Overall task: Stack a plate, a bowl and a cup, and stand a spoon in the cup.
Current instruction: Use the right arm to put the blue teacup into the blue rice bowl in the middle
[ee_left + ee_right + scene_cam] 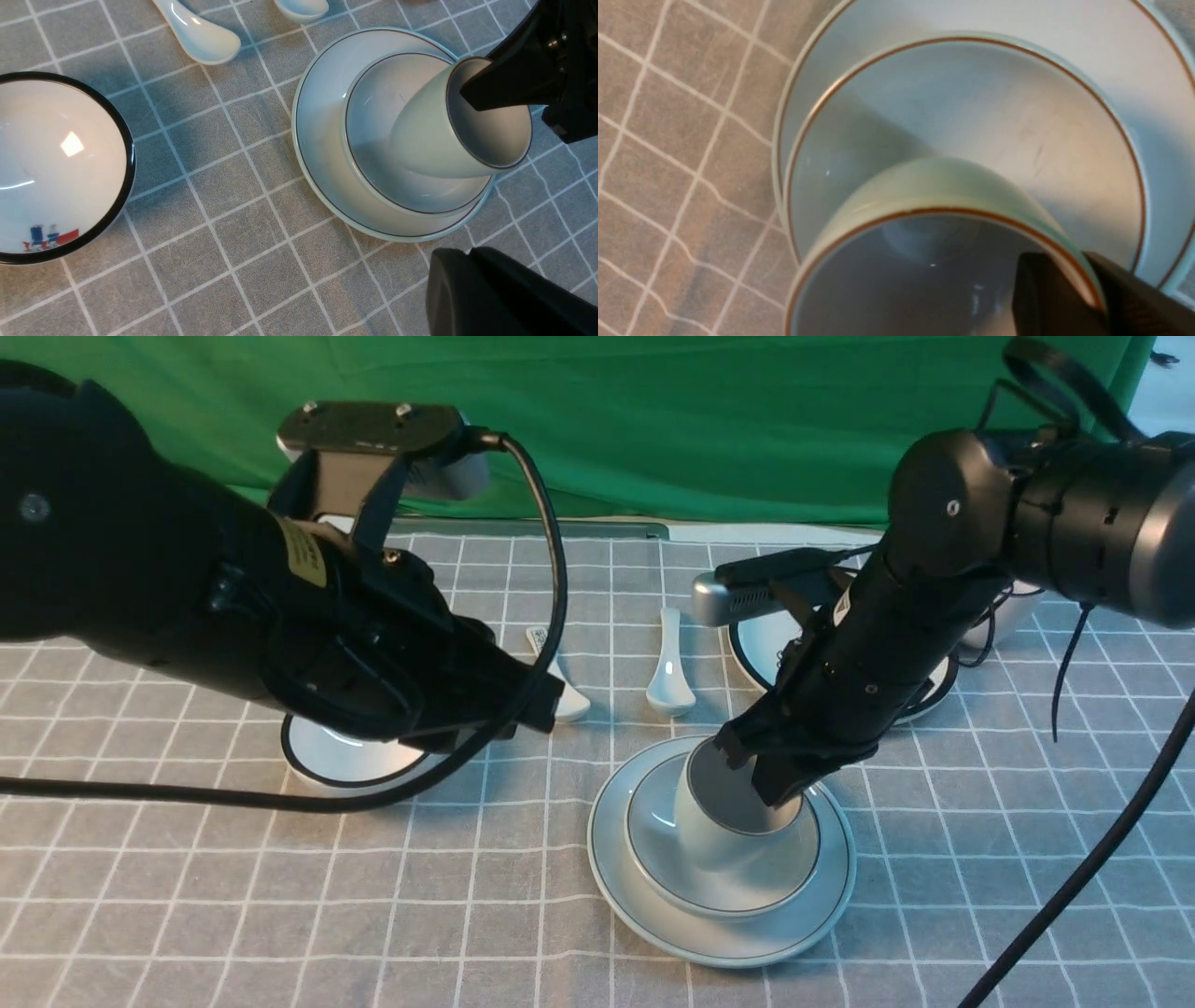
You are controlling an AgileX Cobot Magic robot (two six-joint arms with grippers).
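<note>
grey checked cloth [467,915] | plate [719,941] | plain spoon [668,686] | printed spoon [566,702] | black-rimmed bowl [344,761]

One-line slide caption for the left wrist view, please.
Right end effector grips the cup by its rim, in the bowl on the plate; two spoons lie on the cloth nearby.

Cup [738,826] in bowl [653,814] on plate [618,889]; spoon [669,677] behind them, second spoon [566,702] and another bowl [344,758] farther left.

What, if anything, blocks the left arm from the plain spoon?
Likely yes, nothing: the spoon lies uncovered on the cloth near the left gripper; the right gripper is down at the cup.
</note>
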